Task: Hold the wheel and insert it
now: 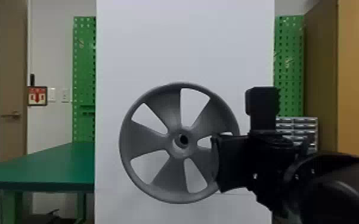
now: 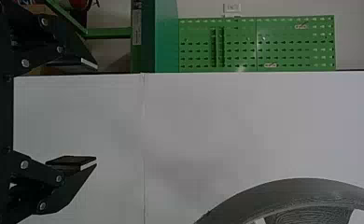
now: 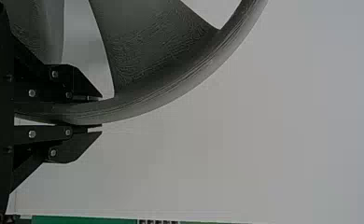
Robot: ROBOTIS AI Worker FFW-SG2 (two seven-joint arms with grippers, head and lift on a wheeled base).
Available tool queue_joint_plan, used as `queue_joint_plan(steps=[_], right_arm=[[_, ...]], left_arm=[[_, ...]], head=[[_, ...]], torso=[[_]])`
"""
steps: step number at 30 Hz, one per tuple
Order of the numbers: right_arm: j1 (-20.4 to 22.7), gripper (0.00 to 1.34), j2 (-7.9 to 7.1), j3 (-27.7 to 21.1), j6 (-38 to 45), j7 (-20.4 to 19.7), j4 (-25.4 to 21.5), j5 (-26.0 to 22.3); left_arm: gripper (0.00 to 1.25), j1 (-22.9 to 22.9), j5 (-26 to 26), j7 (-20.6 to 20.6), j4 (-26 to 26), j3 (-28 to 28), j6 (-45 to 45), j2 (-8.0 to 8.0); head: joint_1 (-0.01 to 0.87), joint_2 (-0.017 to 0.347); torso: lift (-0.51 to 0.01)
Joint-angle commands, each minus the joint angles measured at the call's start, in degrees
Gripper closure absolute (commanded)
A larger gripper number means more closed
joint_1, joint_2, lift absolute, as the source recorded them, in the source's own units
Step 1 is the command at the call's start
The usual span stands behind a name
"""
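My right gripper (image 1: 217, 161) comes in from the right in the head view, at the right side of the grey spoked wheel (image 1: 170, 190). The wheel stands upright, its dark centre hole facing the camera. In the right wrist view the right gripper (image 3: 94, 112) is shut on the rim of the wheel (image 3: 161, 91), one finger on each side. My left gripper (image 2: 96, 114) is open with nothing between its fingers, in the left wrist view. Apart from it, the rim of the wheel (image 2: 306, 193) shows in that view.
A tall white panel (image 1: 185, 44) stands behind the wheel. To the left is a green table (image 1: 44, 169). Green pegboards (image 1: 83, 59) hang behind the panel on both sides. Small drawers (image 1: 298, 126) and a wooden cabinet (image 1: 357, 74) are at the right.
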Motion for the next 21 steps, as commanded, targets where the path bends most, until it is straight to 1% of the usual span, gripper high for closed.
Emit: queue_joint_plan(steps=[1, 21], right_arm=[[0.01, 1.18, 0.05, -0.32, -0.18, 0.00, 0.08, 0.09], [-0.08, 1.18, 0.05, -0.76, -0.62, 0.00, 0.08, 0.70]], left_arm=[[0.53, -0.05, 0.00, 0.00, 0.00, -0.08, 0.00, 0.09], [0.53, -0.14, -0.09, 0.00, 0.00, -0.17, 0.00, 0.09]], head=[[0.005, 0.092], [0.005, 0.094]], torso=[[-0.480], [-0.480]])
